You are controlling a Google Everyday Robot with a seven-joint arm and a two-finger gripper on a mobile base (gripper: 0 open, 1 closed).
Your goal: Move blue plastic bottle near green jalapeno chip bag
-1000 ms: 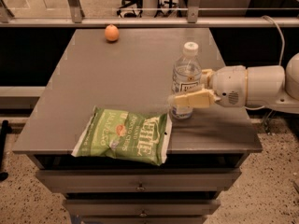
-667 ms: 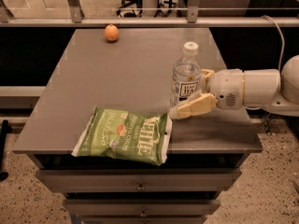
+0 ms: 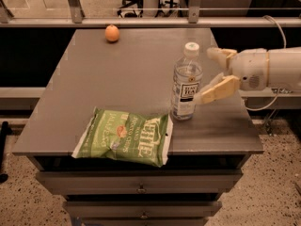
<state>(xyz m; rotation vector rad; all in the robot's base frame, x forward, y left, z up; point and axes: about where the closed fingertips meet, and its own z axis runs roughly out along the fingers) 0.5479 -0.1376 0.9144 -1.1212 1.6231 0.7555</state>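
Nearest, under the table's front edge: a stack of grey drawers (image 3: 141, 182), with speckled floor on either side.

Table (image 3: 108, 84): grey, flat top, seen from the front and above.

Green jalapeno chip bag (image 3: 124, 136): lies flat at the front edge, left of centre. White "Kettle" lettering runs sideways near its right end. The near corner looks to overhang the edge a little.

Blue plastic bottle (image 3: 186, 83): upright, white cap on, white label with dark print facing the camera. Its body looks clear. It stands just behind and right of the bag's right end, close to it, with a narrow strip of tabletop between base and bag.

Gripper (image 3: 206, 76): comes in from the right at the bottle's height, on a white arm (image 3: 277, 69). The fingers are spread wide and nothing is in their grasp. One tan finger (image 3: 220, 89) angles down towards the bottle's lower half, with its tip right by the plastic. Contact is not clear. The other finger sits higher, near cap level, and is apart from the bottle.

Farther back: a small orange fruit (image 3: 112, 33) near the far edge, left of centre, well apart from the bottle and bag.

Behind the table: a metal rail (image 3: 141, 22) with upright posts. A pale cable (image 3: 278, 29) loops down at the far right.
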